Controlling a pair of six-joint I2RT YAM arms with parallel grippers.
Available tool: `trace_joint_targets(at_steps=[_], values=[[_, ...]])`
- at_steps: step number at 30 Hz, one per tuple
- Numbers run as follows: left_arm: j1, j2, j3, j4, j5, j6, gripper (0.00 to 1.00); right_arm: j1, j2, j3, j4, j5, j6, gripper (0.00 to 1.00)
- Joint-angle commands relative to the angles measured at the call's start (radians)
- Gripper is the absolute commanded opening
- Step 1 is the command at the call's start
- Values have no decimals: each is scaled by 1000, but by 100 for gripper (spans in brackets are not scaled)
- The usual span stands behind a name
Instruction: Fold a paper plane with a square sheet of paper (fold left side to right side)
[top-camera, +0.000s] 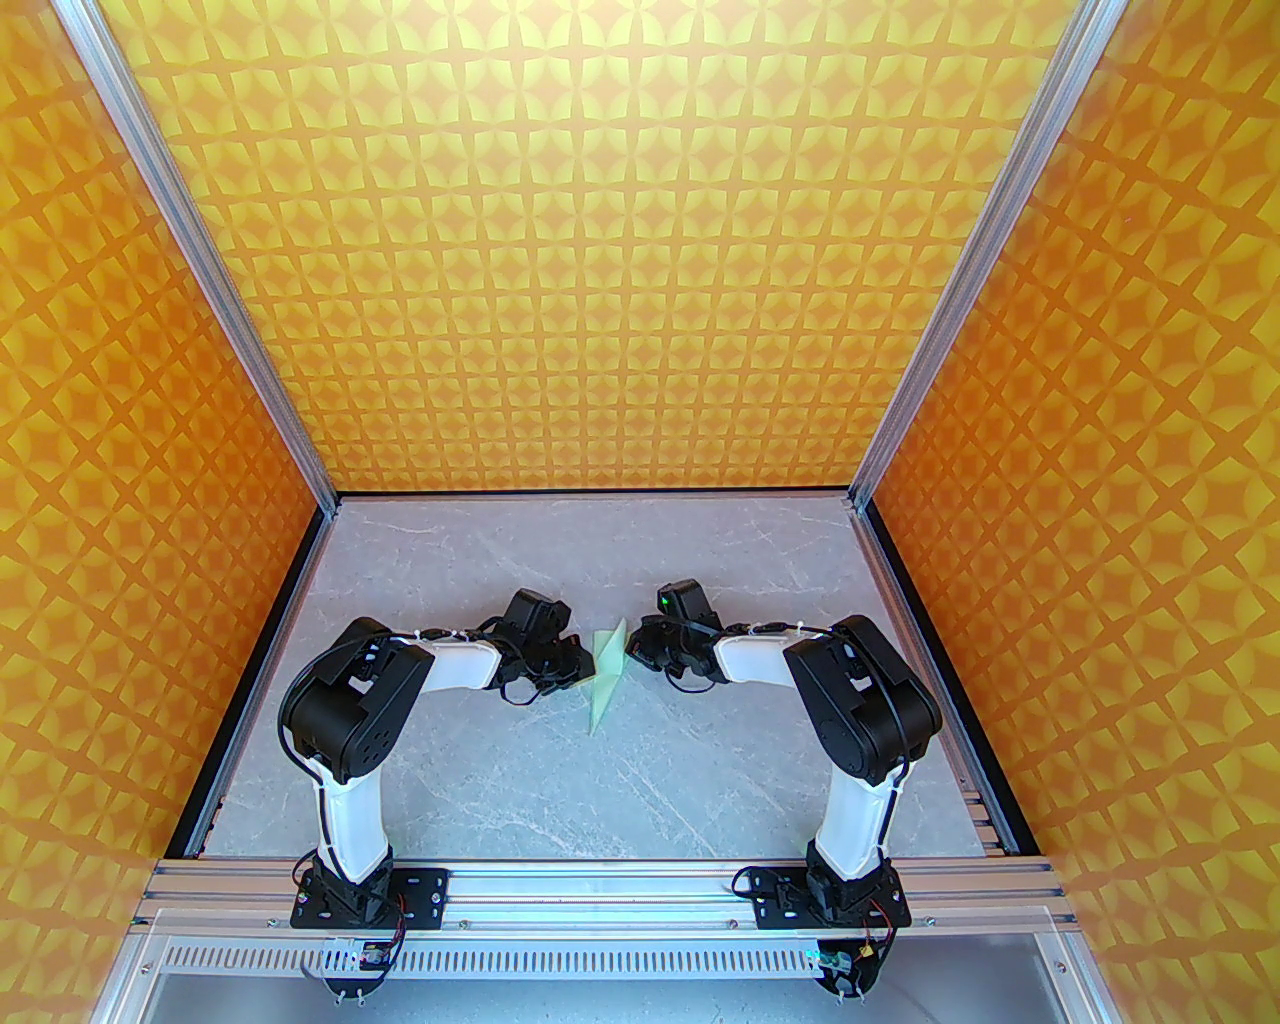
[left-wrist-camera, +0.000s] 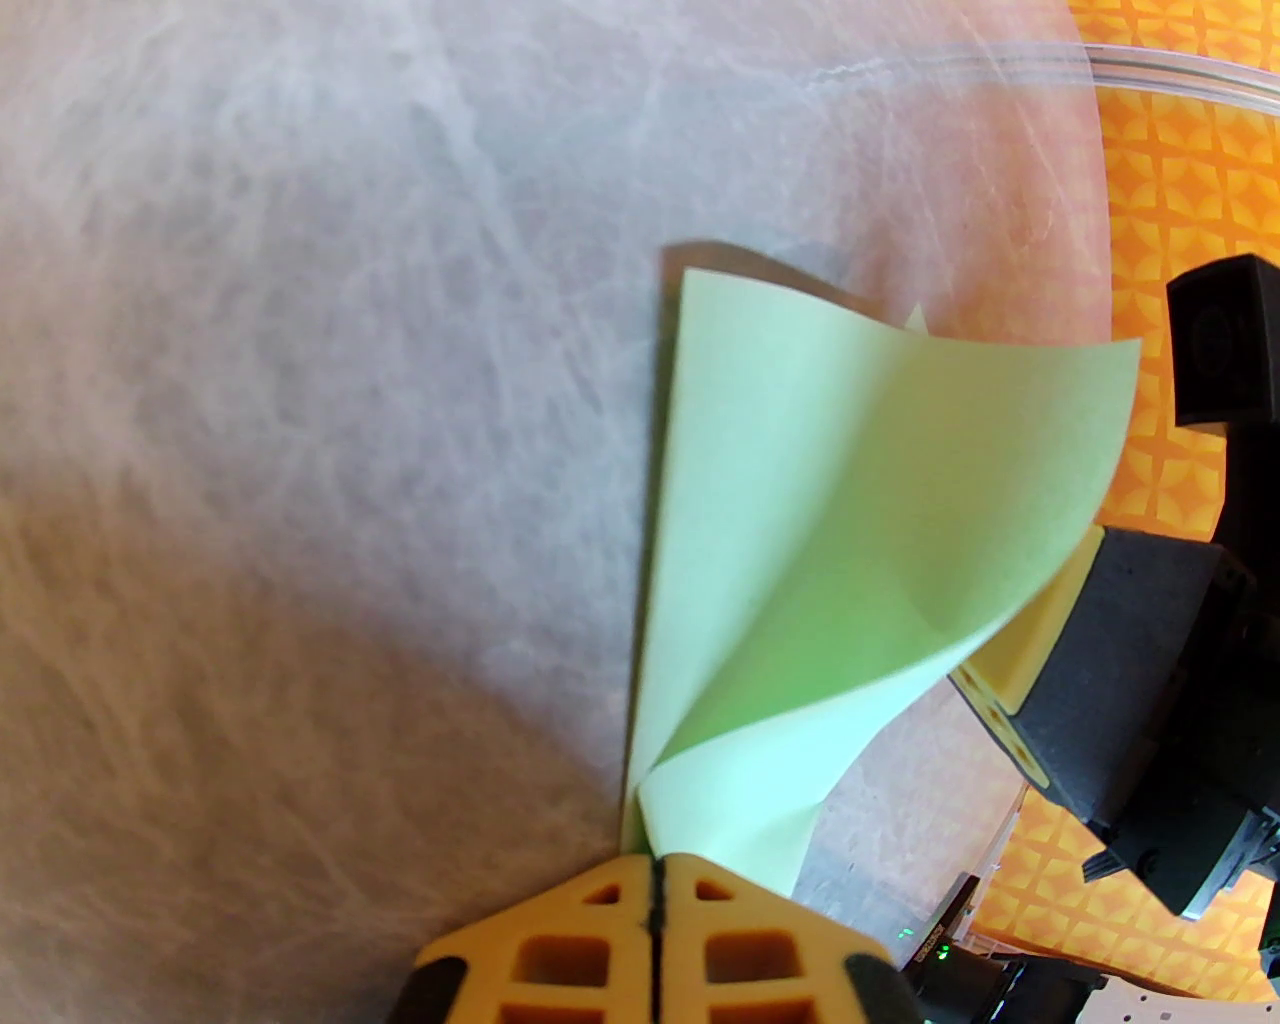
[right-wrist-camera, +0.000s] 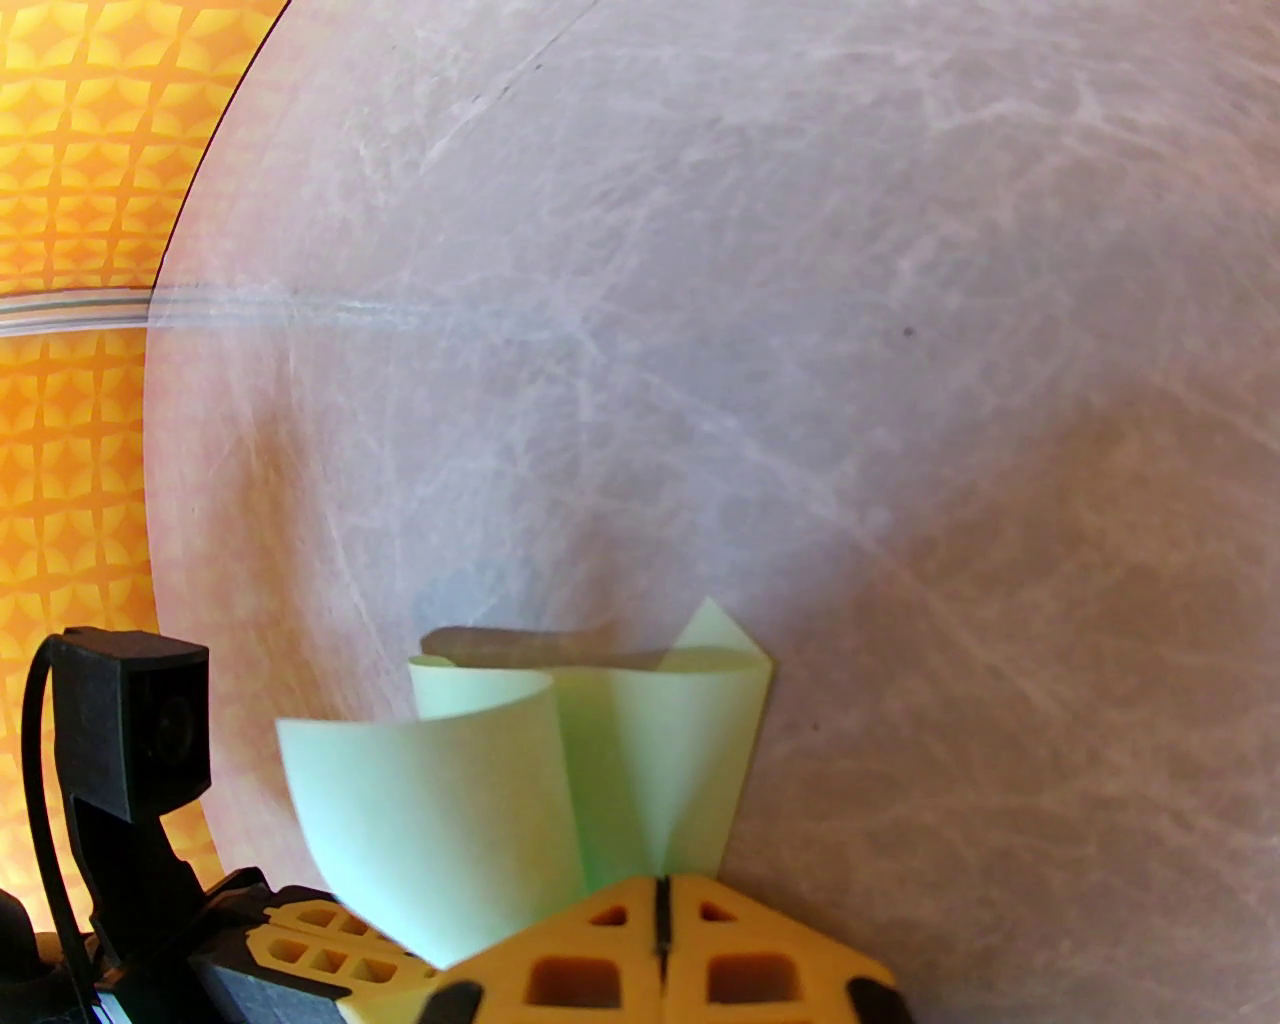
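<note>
Where the two arms meet over the middle of the grey marbled bench (top-camera: 700, 780), the sheet of paper (top-camera: 607, 672) stands up off the surface as a pale mint-green, partly folded form, its lower tip pointing toward the near edge. The left arm (top-camera: 350, 700) reaches in from the left and the right arm (top-camera: 870, 700) from the right, so the sheet lies between the two sets of jaws.

Left wrist view: the yellow fingertips (left-wrist-camera: 600, 920) of the left jaws are pressed together with no gap, and a corner of the sheet (left-wrist-camera: 800, 500) runs into the seam between them; the left jaws are clenched on the paper. One layer rises upright from the bench (left-wrist-camera: 300, 400), while a second layer curls over to the right, where its edge meets a yellow finger (left-wrist-camera: 1020, 650) of the right jaws.

Right wrist view: the fingertips (right-wrist-camera: 740, 950) of the right jaws are likewise closed tight, grasping the sheet (right-wrist-camera: 640, 760) at a fold that enters their seam. A curled flap bends to the left toward a finger (right-wrist-camera: 320, 940) of the left jaws. A small pointed corner rises behind the fold.

Orange patterned walls (top-camera: 640, 250) enclose the bench (right-wrist-camera: 800, 300) on three sides.
</note>
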Motion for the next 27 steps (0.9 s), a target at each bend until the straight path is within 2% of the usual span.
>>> trace_joint_targets(at_steps=[1,27], values=[[-10,7,29,-50,-8,41,8,-1,30,14,-59,-21,-34,2],[-3,35,45,-59,-26,47,9,0,37,20,-54,-30,-36,4]])
